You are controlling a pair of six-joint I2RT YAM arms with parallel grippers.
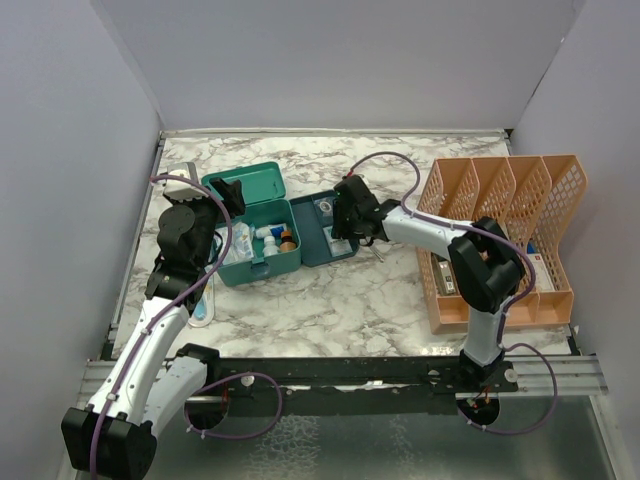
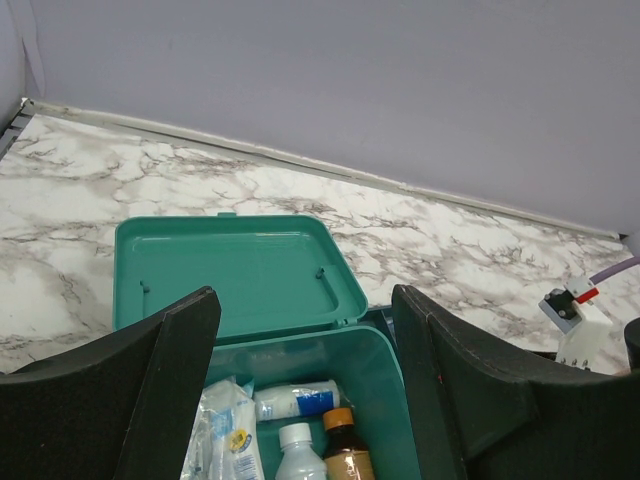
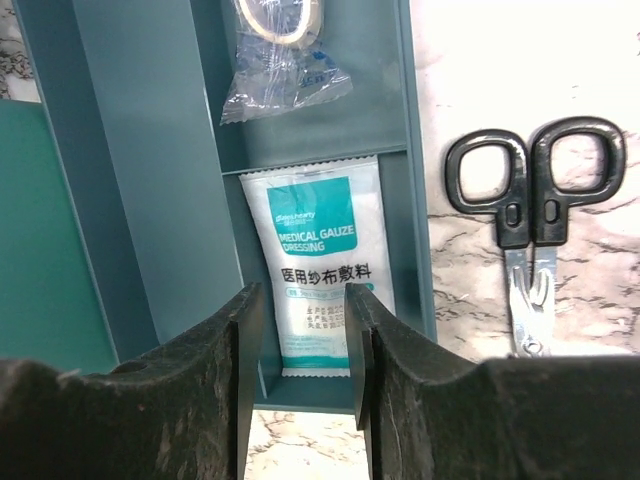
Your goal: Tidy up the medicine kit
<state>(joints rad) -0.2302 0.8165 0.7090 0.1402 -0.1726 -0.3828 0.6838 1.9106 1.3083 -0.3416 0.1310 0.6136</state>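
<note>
The teal medicine kit (image 1: 262, 240) stands open at the left centre, its lid (image 2: 235, 270) tipped back. Inside the box lie a clear packet (image 2: 228, 430), a white roll (image 2: 295, 400), a white bottle (image 2: 300, 455) and a brown bottle with an orange cap (image 2: 345, 450). The matching insert tray (image 1: 322, 238) lies just right of the box; it holds a gauze dressing packet (image 3: 322, 250) and a bagged tape roll (image 3: 280, 45). My left gripper (image 2: 305, 300) is open wide above the box. My right gripper (image 3: 300, 295) is open, empty, over the gauze packet's near end.
Black-handled scissors (image 3: 535, 220) lie on the marble table right of the tray, also seen in the top view (image 1: 378, 251). An orange mesh file rack (image 1: 500, 195) with boxes in it stands at the right. A blue-and-white item (image 1: 203, 302) lies by the left arm.
</note>
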